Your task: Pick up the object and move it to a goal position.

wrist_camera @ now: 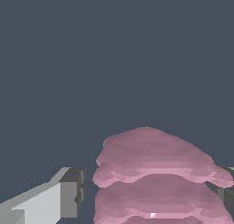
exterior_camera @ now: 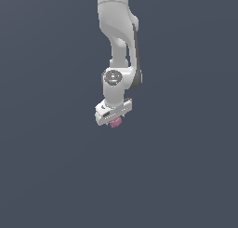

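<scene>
You have the pink lump [wrist_camera: 155, 182] sitting between the gripper [exterior_camera: 115, 121] fingers [wrist_camera: 68, 193]; one pad shows a gap, so I cannot tell whether it's clamped.

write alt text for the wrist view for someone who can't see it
A pink-mauve, lumpy, ridged roundish object fills the lower part of the wrist view, sitting between the white robot gripper's two grey-tipped fingers. One finger stands slightly apart from it. Behind is plain dark blue-grey background.
</scene>
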Motion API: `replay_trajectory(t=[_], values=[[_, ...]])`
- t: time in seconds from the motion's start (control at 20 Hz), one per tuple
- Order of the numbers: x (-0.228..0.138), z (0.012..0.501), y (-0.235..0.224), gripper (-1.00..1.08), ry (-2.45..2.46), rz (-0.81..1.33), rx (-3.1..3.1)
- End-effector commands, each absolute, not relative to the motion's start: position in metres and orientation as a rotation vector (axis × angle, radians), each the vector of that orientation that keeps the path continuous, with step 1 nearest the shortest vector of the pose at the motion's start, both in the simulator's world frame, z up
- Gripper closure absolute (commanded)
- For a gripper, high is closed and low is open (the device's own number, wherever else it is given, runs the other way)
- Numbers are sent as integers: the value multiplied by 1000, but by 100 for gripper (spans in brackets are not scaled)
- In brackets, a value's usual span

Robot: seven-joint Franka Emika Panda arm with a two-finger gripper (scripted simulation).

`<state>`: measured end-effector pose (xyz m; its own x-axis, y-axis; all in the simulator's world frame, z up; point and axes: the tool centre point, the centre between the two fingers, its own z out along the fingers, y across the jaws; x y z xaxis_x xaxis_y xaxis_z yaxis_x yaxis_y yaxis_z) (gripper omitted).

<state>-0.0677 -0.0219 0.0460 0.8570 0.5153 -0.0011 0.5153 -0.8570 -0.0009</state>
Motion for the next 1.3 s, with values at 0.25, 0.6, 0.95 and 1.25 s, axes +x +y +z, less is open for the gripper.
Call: replay_trajectory(t=[0.25,0.6,0.95,1.25], values=[[-67,40,-22,108,-841,0,-3027],[-67,40,-22,108,-841,0,-3027],[-66,50,-17,108,-841,-2,-3028],[-64,81,-2,108,-841,-2,-3028]])
